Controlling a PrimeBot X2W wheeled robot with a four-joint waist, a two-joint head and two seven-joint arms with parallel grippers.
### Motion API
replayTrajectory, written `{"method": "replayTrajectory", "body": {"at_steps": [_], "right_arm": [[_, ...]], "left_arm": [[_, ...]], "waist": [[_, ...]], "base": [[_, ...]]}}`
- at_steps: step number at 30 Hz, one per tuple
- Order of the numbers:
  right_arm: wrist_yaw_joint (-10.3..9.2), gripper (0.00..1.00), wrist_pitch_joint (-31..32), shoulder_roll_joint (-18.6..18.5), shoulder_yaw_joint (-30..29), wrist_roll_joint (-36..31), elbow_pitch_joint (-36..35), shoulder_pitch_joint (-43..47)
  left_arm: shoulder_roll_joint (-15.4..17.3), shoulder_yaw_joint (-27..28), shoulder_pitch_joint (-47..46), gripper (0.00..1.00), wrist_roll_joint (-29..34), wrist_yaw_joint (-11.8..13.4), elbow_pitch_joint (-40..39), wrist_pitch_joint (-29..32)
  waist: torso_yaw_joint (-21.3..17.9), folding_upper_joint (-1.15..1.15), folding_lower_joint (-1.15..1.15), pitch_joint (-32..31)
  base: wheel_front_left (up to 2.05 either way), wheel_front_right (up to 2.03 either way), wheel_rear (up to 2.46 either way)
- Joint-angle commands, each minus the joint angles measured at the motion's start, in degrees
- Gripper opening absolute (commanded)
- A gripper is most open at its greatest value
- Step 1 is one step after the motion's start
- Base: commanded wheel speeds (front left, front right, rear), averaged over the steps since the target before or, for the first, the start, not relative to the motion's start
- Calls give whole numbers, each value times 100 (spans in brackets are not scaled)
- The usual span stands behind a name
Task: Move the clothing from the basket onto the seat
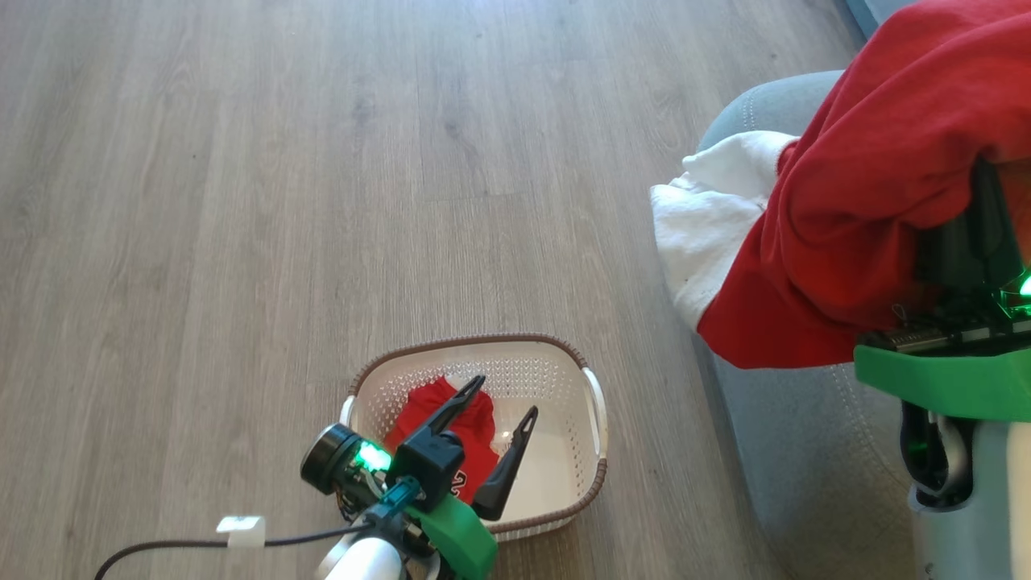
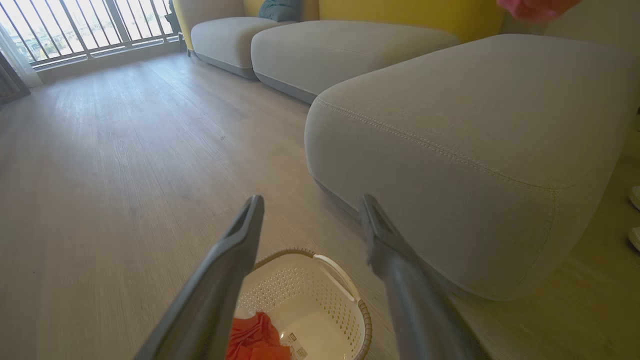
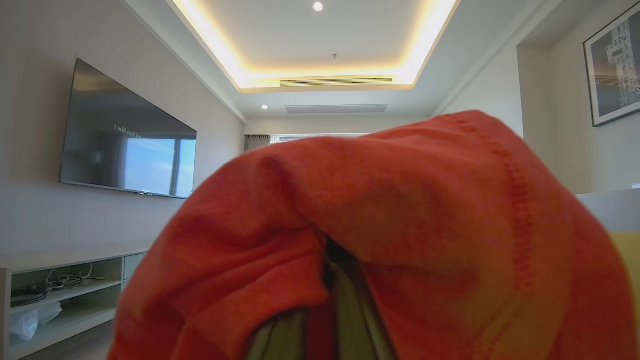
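Fingers of the left gripper (image 1: 507,395) stand spread wide in the head view, holding nothing, and we see them hang over the basket (image 1: 556,372) on the wood floor (image 1: 242,201). Inside the basket, toward its left side, lies a smaller red piece (image 1: 425,400), partly hidden behind one finger. Whether a fingertip touches it we cannot tell. At the right, the right gripper (image 1: 962,258) is raised with a red-and-white garment (image 1: 870,161) draped over it, so its fingertips are covered. The garment's white part hangs to the left, and the whole bundle is over the rounded edge of the seat (image 1: 797,451), which stands just beside the basket.

From the left wrist we look along the two dark fingers of the left gripper (image 2: 312,202), wide apart and empty. Between and below them sits the basket (image 2: 367,320), with the smaller red piece (image 2: 255,335) against its left wall and a paper label (image 2: 296,345) on its bottom. The seat (image 2: 475,140) rises to the right, a stitched seam running along its edge, and a bit of the red-and-white garment (image 2: 537,7) shows at the top edge.

From the right wrist, the red-and-white garment (image 3: 400,210) bulges close over the lens. At the bottom we make out the right gripper (image 3: 322,310), its two fingers close together with a strip of red fabric pinched between them.
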Motion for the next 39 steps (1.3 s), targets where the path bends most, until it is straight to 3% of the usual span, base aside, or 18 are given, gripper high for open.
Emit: {"method": "replayTrajectory", "body": {"at_steps": [1, 11, 31, 39], "right_arm": [[-1, 0, -35, -24, 98, -39, -177, -199], [-1, 0, -35, -58, -135, -67, -147, -184], [-1, 0, -35, 26, -802, -6, -224, -211], [-1, 0, -35, 58, -1195, 50, -270, -94]], "left_arm": [[5, 198, -201, 100, -31, 41, -210, -55], [4, 178, -302, 100, -63, 62, -330, -55], [105, 188, -638, 100, 237, -87, -215, -55], [195, -72, -801, 100, 276, -131, -108, -55]], "waist": [[-53, 0, 0, 23], [-445, 0, 0, 140], [-2436, 0, 0, 746], [-2838, 0, 0, 951]], "base": [[0, 0, 0], [0, 0, 0], [0, 0, 0], [0, 0, 0]]}}
